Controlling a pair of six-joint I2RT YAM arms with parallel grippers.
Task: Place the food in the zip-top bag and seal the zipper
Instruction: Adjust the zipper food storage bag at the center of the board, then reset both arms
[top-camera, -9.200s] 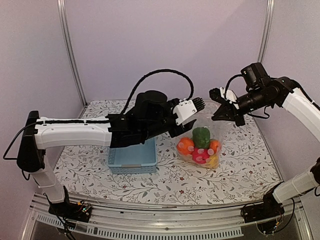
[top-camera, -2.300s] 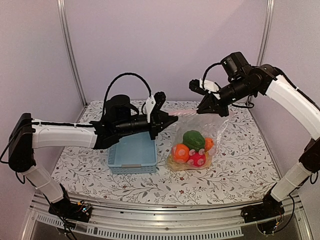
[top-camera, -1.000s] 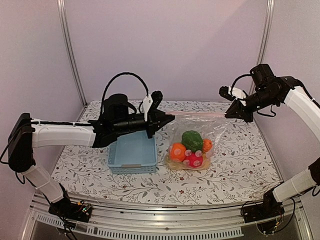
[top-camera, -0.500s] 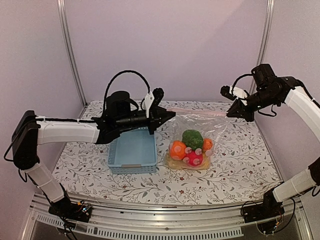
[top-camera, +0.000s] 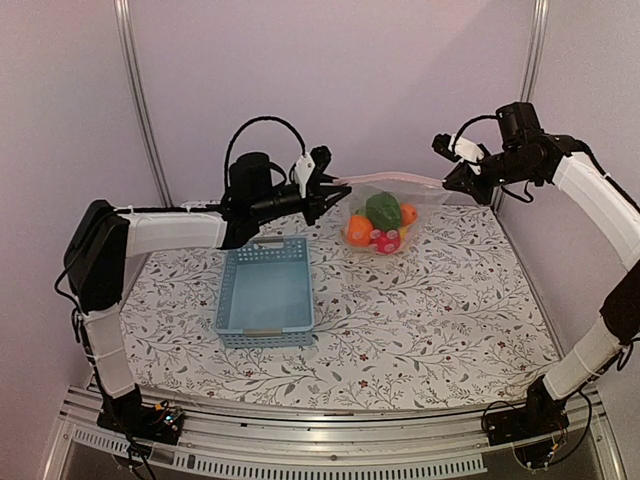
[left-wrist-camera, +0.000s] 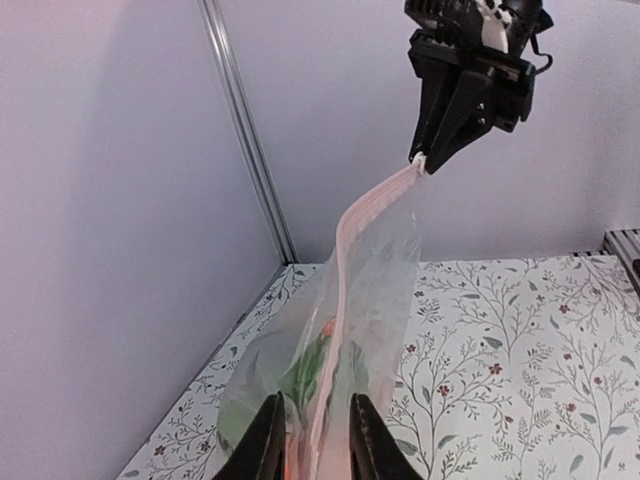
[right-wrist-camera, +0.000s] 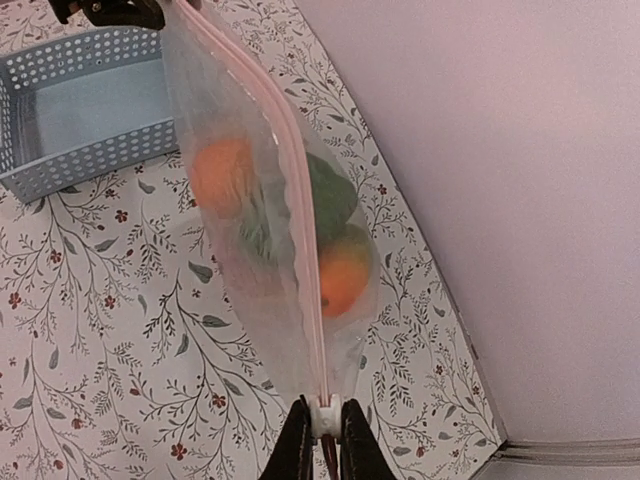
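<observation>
Floral-print worktop (top-camera: 430, 320), blue basket (top-camera: 265, 300) at left-centre. Left hand (top-camera: 338, 190) is slightly open around one end of the zipper (top-camera: 390, 178), and right hand (top-camera: 452, 182) is pinched closed on the other end. The zip-top bag (top-camera: 400, 200) hangs stretched between them over the far side of the worktop. The food (top-camera: 380, 215) sits inside: orange, green and red pieces.

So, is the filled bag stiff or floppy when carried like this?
Probably floppy: the zip-top bag sags below the zipper stretched between the left gripper and right gripper. Likely bottom-heavy, as the food bunches low, so it may swing.
</observation>
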